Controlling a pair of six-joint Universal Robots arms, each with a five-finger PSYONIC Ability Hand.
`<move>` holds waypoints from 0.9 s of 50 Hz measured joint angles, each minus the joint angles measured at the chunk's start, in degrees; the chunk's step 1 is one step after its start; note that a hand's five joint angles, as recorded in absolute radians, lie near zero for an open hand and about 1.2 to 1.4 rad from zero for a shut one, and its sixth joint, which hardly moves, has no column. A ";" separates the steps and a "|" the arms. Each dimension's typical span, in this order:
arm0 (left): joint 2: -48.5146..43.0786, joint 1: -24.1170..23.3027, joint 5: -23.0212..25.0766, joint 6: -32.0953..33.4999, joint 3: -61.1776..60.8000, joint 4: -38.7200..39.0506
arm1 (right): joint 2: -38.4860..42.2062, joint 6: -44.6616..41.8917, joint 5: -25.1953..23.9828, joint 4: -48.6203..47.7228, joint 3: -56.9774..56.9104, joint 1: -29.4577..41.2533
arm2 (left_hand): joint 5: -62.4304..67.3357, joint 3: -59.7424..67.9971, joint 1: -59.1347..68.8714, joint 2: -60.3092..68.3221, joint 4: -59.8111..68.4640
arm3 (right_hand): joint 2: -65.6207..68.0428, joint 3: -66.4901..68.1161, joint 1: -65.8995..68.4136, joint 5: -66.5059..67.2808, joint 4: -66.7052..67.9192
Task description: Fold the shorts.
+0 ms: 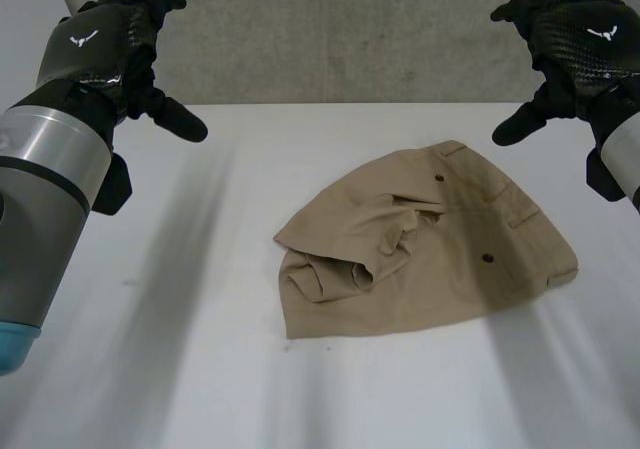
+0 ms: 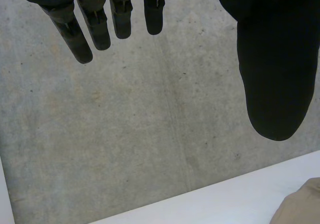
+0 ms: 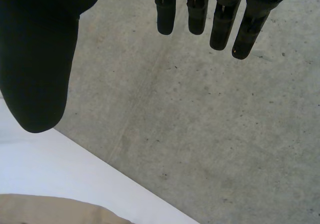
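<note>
Your left arm (image 1: 45, 199) sits closest in the head view, with the left hand (image 1: 105, 44) up over the counter's (image 1: 180, 349) far left corner. The right hand (image 1: 580, 39) mirrors it over the far right corner. Both are lifted well clear of the shorts (image 1: 440, 259). My guess is that's a ready pose, keeping the cloth in plain sight before you reach in. I count one pair of tan shorts, lying a bit toward the counter's right edge. The waistband end is flat and the other end is bunched up in a lump. Two dark buttons (image 1: 439, 179) show on it.

In the left wrist view, the fingers (image 2: 100, 29) hang straight and the thumb (image 2: 272, 74) is spread wide, with nothing held. One corner of the shorts (image 2: 300, 206) peeks in at the counter's far edge, with concrete wall (image 2: 125, 134) behind.

It's the same in the right wrist view: fingers (image 3: 220, 24) straight, thumb (image 3: 37, 59) out wide, empty. The shorts' edge (image 3: 50, 209) sits under the thumb on the counter (image 3: 60, 164). So that's two hands, neither touching cloth. I'd say folding hasn't started, and the lump probably needs flattening first.
</note>
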 measured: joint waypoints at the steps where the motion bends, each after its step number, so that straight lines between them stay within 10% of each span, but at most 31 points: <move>1: 0.01 -0.06 -0.09 -0.03 0.00 0.04 | 0.05 -0.06 -0.18 -0.09 -0.03 -0.12 | -0.15 -0.42 -0.45 -0.43 -0.43 | -0.60 -0.40 -0.22 -0.21 -0.17; 25: -2.20 -8.17 0.26 1.04 -3.03 -4.79 | 1.93 -12.88 -0.71 1.26 -1.07 -0.50 | 1.51 1.82 2.67 2.35 2.08 | -1.28 -0.97 -0.43 -0.45 -0.26; 33: -11.33 -17.57 0.13 6.38 -5.75 -6.08 | 4.34 -20.53 -0.87 1.91 1.74 -0.59 | 8.93 8.87 9.79 9.16 9.22 | -1.28 -0.97 -0.43 -0.45 -0.26; 45: -25.74 -19.31 -0.05 8.80 -6.09 -3.68 | 5.08 -20.26 -5.49 1.05 9.05 -5.42 | 17.76 17.88 18.69 18.17 18.27 | -1.28 -0.97 -0.43 -0.45 -0.25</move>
